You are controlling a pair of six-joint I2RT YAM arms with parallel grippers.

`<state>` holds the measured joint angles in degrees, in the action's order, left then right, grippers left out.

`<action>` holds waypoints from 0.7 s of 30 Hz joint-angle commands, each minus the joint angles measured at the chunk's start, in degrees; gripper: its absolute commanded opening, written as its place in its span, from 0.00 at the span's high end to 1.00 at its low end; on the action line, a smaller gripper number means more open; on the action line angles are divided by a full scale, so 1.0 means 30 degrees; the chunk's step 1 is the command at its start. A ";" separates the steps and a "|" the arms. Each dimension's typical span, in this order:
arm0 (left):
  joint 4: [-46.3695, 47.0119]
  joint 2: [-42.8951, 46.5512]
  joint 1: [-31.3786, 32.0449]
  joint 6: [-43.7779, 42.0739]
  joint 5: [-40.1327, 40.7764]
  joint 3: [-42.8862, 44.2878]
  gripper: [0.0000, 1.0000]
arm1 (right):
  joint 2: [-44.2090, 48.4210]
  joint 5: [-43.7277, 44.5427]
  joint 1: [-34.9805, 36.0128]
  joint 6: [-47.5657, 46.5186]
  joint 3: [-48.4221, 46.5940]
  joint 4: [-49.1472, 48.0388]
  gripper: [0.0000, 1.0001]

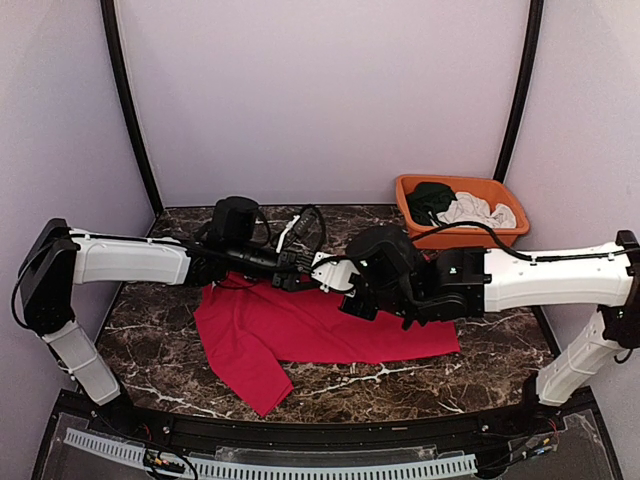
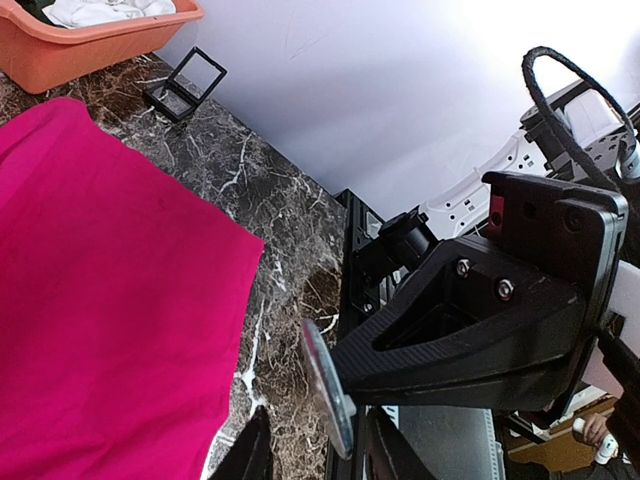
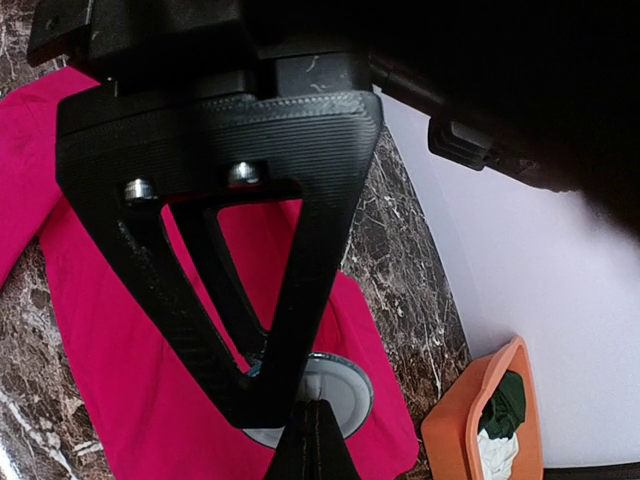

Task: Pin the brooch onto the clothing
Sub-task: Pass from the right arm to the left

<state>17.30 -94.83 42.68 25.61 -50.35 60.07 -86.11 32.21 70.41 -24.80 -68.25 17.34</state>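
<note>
brooch [image 3: 345, 385]: round silvery disc | right gripper [image 3: 295, 410]: pinching it | left gripper [image 2: 318, 445]: narrowly parted astride its rim | clothing [image 1: 320, 330]: creased red cloth on marbled worktop [image 1: 160, 340]

txt: none legible | labels: none | nums: none

In the left wrist view you get the brooch [image 2: 330, 390] edge-on only, so its face is unreadable. The left fingers [image 2: 252, 455] are cut off by the bottom edge, and you cannot tell whether they touch it. The shirt [image 2: 100, 300] runs off the left and bottom edges, and the bin [image 2: 90, 50] off the top. In the right wrist view the left fingers [image 3: 300, 300] hide much of the brooch. From the top view you cannot pick out brooch or fingertips. They are lost among the black housings where the left arm [image 1: 130, 258] and right arm [image 1: 550, 275] meet, covering the shirt's far edge.
</note>
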 commanded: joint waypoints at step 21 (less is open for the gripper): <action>-0.0221 0.0039 0.0145 -0.0447 -0.0034 0.0443 0.99 | -0.0482 -0.0172 -0.0123 0.0702 -0.0840 0.0582 1.00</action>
<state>16.56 -95.35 42.76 25.39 -50.24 60.07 -87.53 31.75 70.30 -24.27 -69.43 18.87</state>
